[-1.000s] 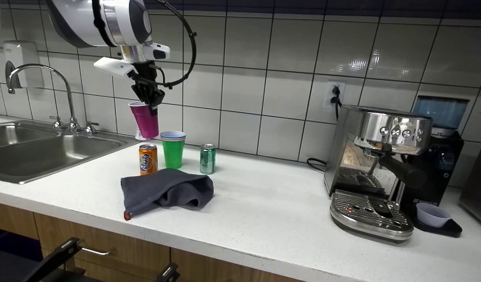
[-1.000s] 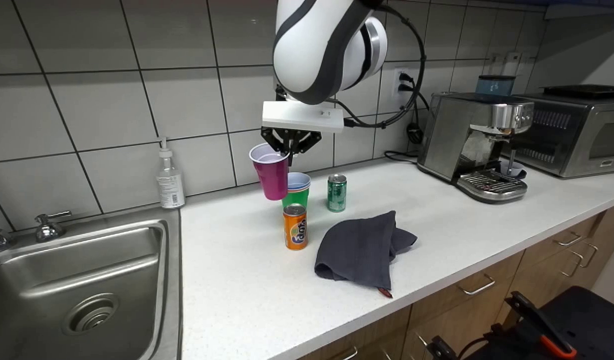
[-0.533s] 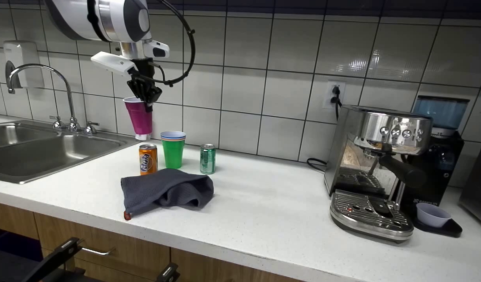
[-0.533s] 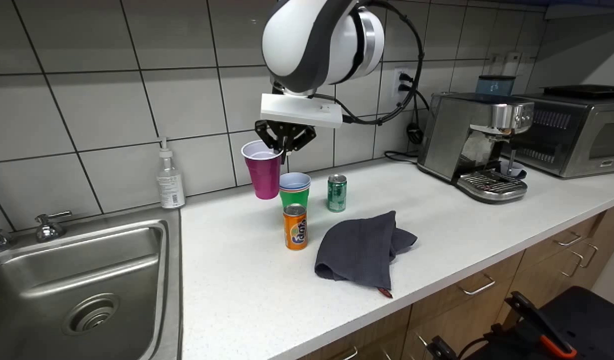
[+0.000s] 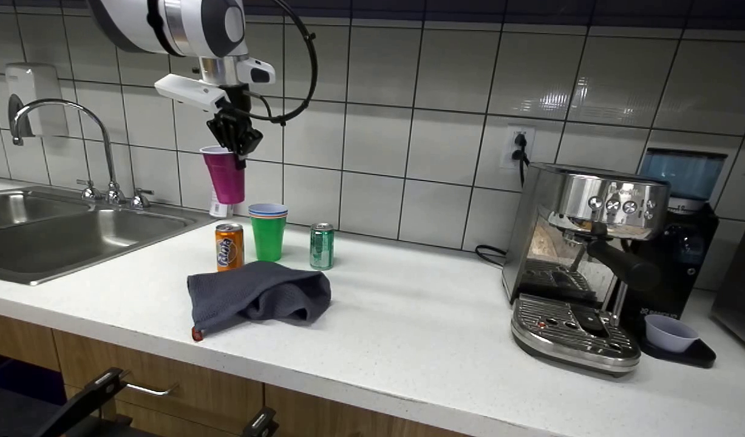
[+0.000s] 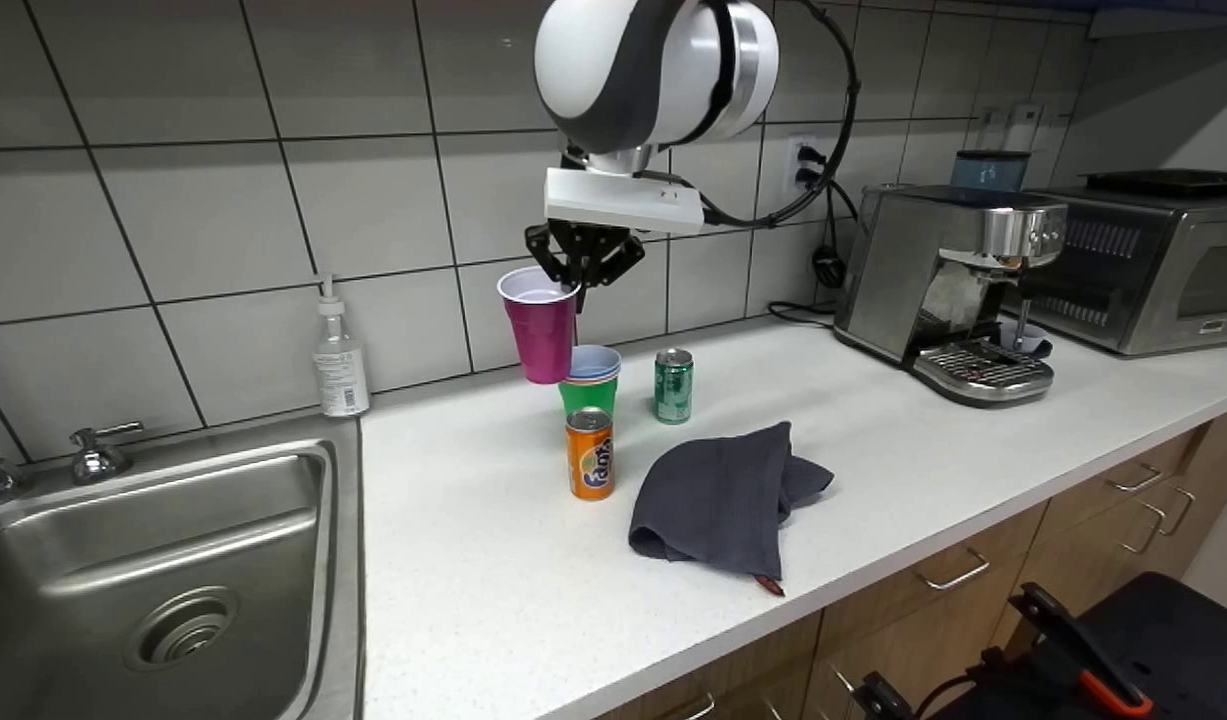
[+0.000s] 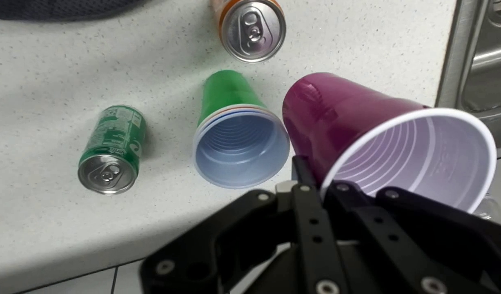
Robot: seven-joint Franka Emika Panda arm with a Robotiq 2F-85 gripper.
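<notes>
My gripper [image 5: 241, 161] is shut on the wall of a magenta cup [image 5: 226, 180], one finger inside the white rim and one outside. The cup hangs slightly tilted, mouth up, above the counter; its inside shows in the wrist view [image 7: 348, 110]. A stack of cups [image 5: 268, 237], green outermost and pale blue inside, stands upright just beside and below the held cup. An orange Fanta can [image 6: 590, 460] stands in front of the stack. A green Sprite can [image 6: 673, 386] stands on the stack's other side. All show in both exterior views.
A dark grey cloth [image 5: 257, 297] lies crumpled near the counter's front edge, a small red thing poking out beneath. A metal sink [image 6: 343, 560] adjoins the counter. A soap bottle [image 6: 341, 365] stands by the tiled wall. An espresso machine [image 5: 591, 200] and a microwave [image 6: 1143, 260] stand farther along.
The gripper and held cup first moved a little toward the sink side, then back toward the coffee machine side, rising slightly. The cup stack, cans and cloth have not moved.
</notes>
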